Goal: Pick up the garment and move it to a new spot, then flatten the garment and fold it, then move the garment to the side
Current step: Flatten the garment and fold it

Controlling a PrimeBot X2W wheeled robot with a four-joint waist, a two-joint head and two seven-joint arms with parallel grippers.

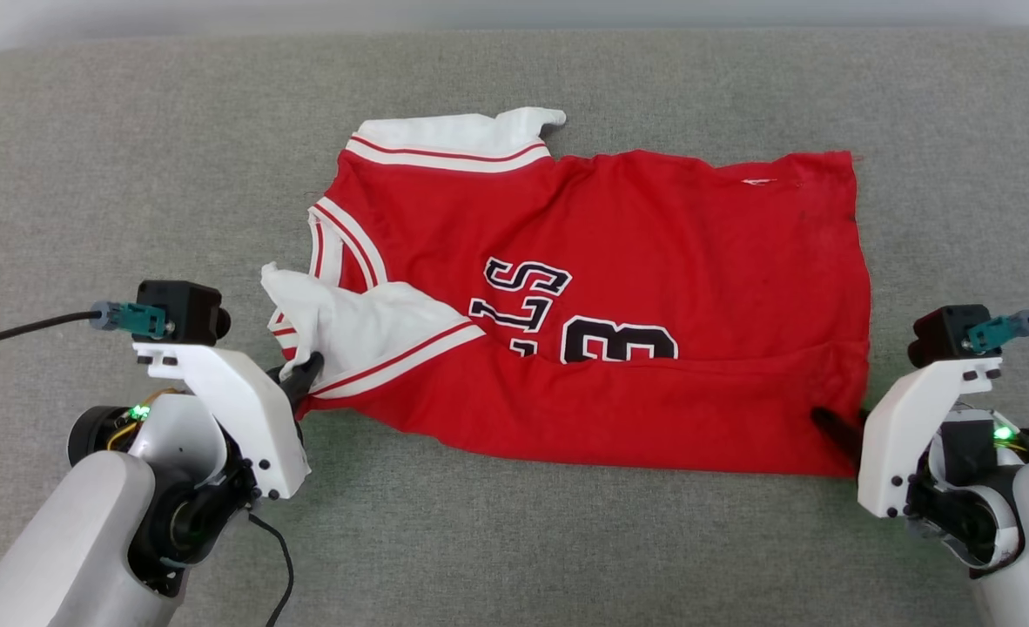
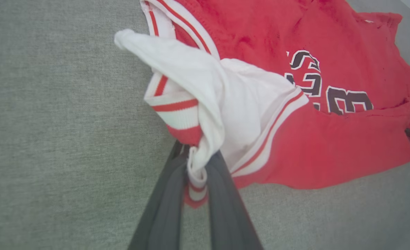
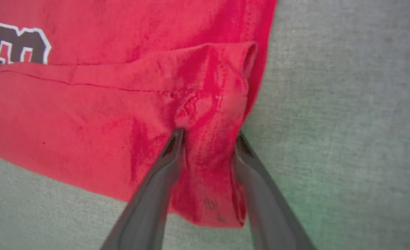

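Bracketing garment (image 1: 636,244) near edge: left claw (image 2: 198,152), right claw (image 3: 209,134)

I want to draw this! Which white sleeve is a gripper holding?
The near sleeve, bunched up in the left gripper. The far sleeve lies flat on its own, touching no gripper.

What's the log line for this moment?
garment: spread on grey surface, near edge folded over | left gripper: shut on white sleeve trim | right gripper: straddles red hem corner, grip unclear
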